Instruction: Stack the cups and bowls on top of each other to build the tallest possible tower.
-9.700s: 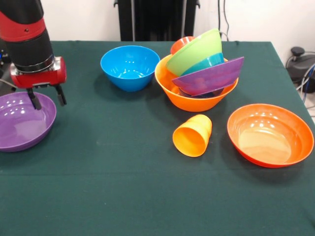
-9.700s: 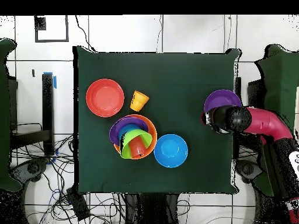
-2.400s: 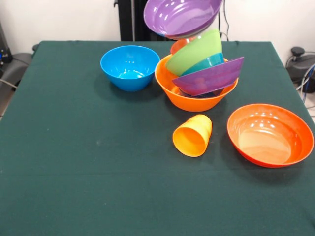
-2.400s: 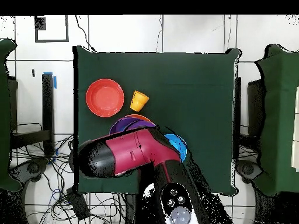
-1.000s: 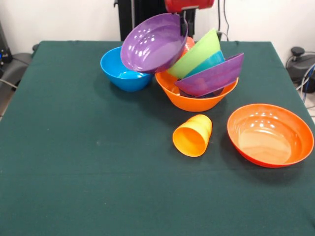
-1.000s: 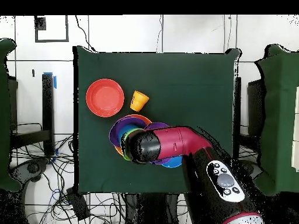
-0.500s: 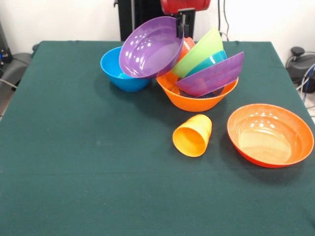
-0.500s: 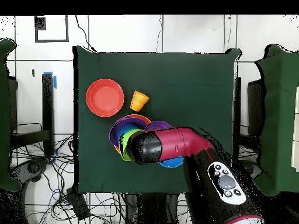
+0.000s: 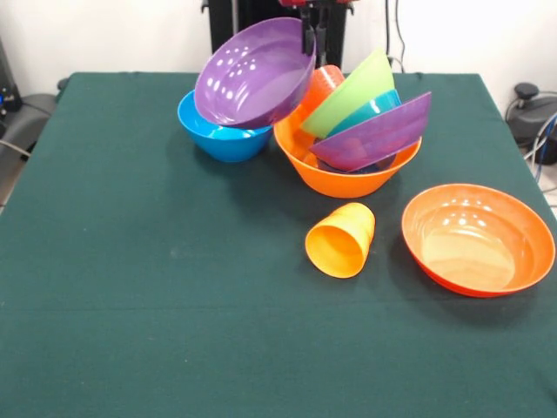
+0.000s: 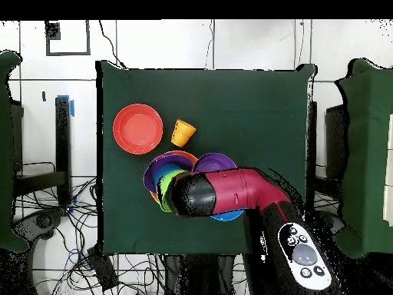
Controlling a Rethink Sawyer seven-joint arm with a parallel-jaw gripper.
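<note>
The worktop [image 9: 130,331], draped in dark green cloth, carries all items. The red and black robot arm [image 10: 238,192] reaches across the worktop's robot-side edge in the overhead view, covering part of the stack. The tower [image 9: 357,139] stands toward the far side of the cloth: a large glossy yellow-orange plastic bowl [image 9: 335,178] as base, holding a tilted shallow purple bowl [image 9: 374,135], a blue bowl edge [image 9: 370,111] above it, a steeply tilted lime green bowl [image 9: 348,91], and a red-orange tapered cup [image 9: 322,84] at the back. A second wide purple plastic bowl [image 9: 252,74] hangs tilted in the air, its hollow facing the camera, overlapping the base bowl's left rim and the medium blue bowl [image 9: 218,138] that sits on the cloth just left of the tower. The gripper [image 9: 312,26] enters at the top edge, its fingers [image 9: 307,35] clamped on the raised rim of this purple bowl. A wide red-orange bowl [image 9: 477,239] rests upright at the right, well apart from the tower. The small yellow-orange tapered cup [image 9: 341,239] lies on its side between the tower and the red-orange bowl, mouth toward the camera.
</note>
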